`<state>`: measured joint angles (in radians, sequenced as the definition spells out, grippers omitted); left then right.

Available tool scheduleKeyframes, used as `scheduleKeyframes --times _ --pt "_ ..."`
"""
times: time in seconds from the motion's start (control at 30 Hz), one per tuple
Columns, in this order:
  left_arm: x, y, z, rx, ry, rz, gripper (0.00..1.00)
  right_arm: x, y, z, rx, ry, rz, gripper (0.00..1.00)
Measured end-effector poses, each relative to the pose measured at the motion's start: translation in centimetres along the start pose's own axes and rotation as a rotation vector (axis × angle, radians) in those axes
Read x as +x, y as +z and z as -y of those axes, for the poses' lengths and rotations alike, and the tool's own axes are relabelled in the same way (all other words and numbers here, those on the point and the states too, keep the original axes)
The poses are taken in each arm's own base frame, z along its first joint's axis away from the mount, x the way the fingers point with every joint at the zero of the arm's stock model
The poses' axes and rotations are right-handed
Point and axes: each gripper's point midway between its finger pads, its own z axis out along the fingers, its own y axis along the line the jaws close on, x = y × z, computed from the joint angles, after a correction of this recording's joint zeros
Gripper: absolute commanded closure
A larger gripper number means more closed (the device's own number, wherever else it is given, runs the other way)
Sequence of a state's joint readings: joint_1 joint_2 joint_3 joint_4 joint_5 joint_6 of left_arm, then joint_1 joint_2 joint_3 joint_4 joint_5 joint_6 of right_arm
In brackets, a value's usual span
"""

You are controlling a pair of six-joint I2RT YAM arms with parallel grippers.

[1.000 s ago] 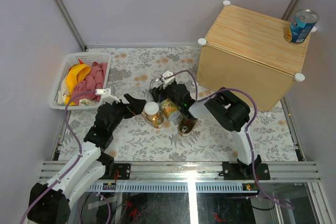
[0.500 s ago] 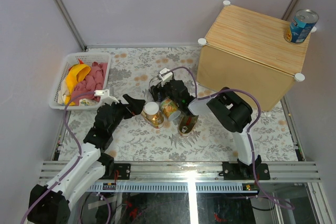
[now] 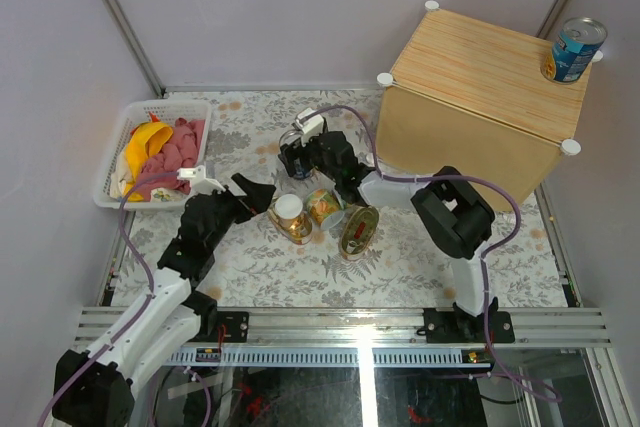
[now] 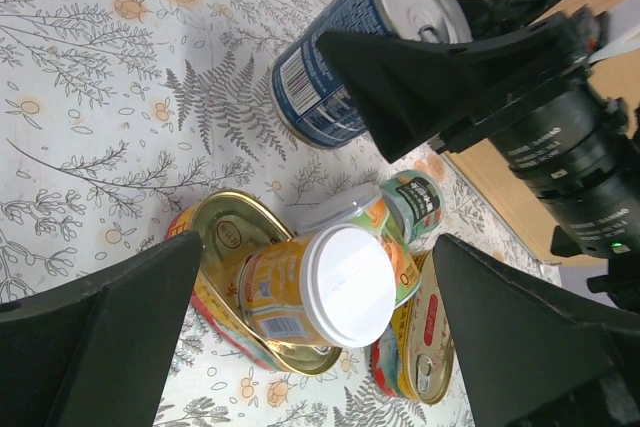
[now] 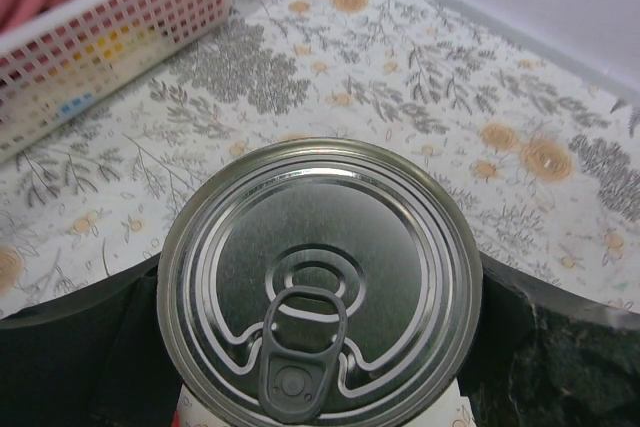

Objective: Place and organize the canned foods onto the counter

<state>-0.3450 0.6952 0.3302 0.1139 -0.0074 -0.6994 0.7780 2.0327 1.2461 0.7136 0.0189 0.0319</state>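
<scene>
Step in hand: lift, first leg of carrying one tin up.

- Right pincer (image 3: 298,154) is down over the blue can (image 5: 320,267). Its fingers sit black against both flanks with no mat showing between. I read it as clamped on the can.
- The can is held above the floral mat (image 3: 250,267), behind the cluster of small tins and near the counter (image 3: 480,87), not yet on it.
- It is upright: silver lid and pull-tab face straight up into my wrist camera, long axis vertical.
- Left pincer (image 3: 256,192) is wide apart and holds nothing. It points at the yellow can (image 4: 330,287) between its fingers, untouched.
- That can stands upright, pale lid facing up, long axis roughly vertical, resting on a gold oval tin (image 4: 225,232).

Next, by my judgement: lift further straight up, keep the axis vertical and clear the counter's near edge. Then set the can down by the second blue can (image 3: 577,48), which stands at the far right corner. Organizing asks for like tins together.
</scene>
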Motion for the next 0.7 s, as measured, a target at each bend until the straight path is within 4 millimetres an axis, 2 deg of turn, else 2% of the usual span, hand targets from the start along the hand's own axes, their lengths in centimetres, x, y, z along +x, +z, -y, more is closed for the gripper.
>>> scheduleKeyframes --times 0.3,0.47,0.7 --pt "-1.9 1.0 1.5 -0.014 -0.024 0.009 0.00 -7.5 -0.5 0.3 0.017 -0.011 0.053 0.91" --pt "-1.5 1.7 1.1 -0.040 -0.040 -0.014 0.00 -11.7 -1.6 0.5 0.027 -0.016 0.082 0.91" --pt "-0.9 2.1 0.7 -0.057 -0.056 -0.035 0.00 -15.9 -3.8 0.9 0.045 -0.032 0.101 0.94"
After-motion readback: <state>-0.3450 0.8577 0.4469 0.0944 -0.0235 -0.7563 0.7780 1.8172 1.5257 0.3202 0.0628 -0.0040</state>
